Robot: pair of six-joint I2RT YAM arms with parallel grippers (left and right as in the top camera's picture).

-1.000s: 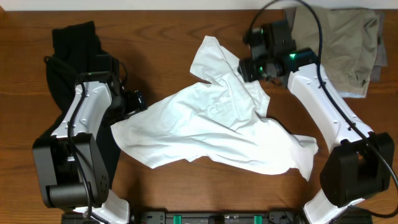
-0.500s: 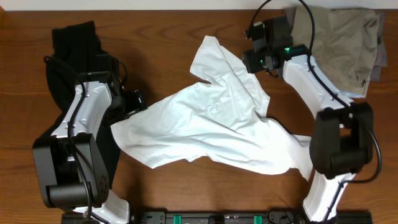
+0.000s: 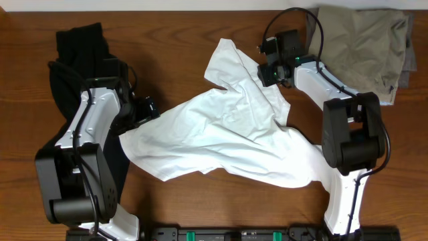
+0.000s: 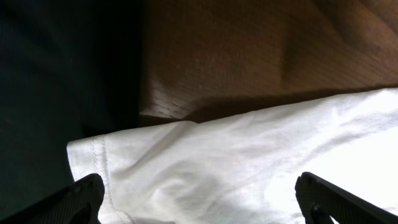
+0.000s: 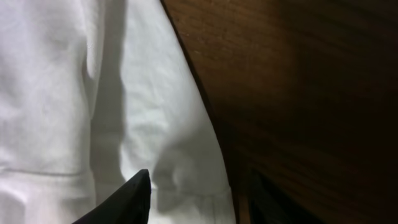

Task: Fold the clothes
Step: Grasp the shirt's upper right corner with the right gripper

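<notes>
White T-shirt (image 3: 234, 134), black garment (image 3: 77, 47), khaki piece (image 3: 361, 40), brown wood-grain table (image 3: 174, 27).

My left pincer (image 4: 208, 208): bare counter (image 4: 249, 56) ahead; white T-shirt (image 4: 236, 168) edge underneath, black garment (image 4: 56, 81) crowding one side. My right pincer (image 3: 267, 70): T-shirt under one side, open counter alongside other.

Nothing to read here: no lettering, brand, number or sign legible on the white T-shirt (image 3: 234, 134), nor anywhere else in the three views.
</notes>
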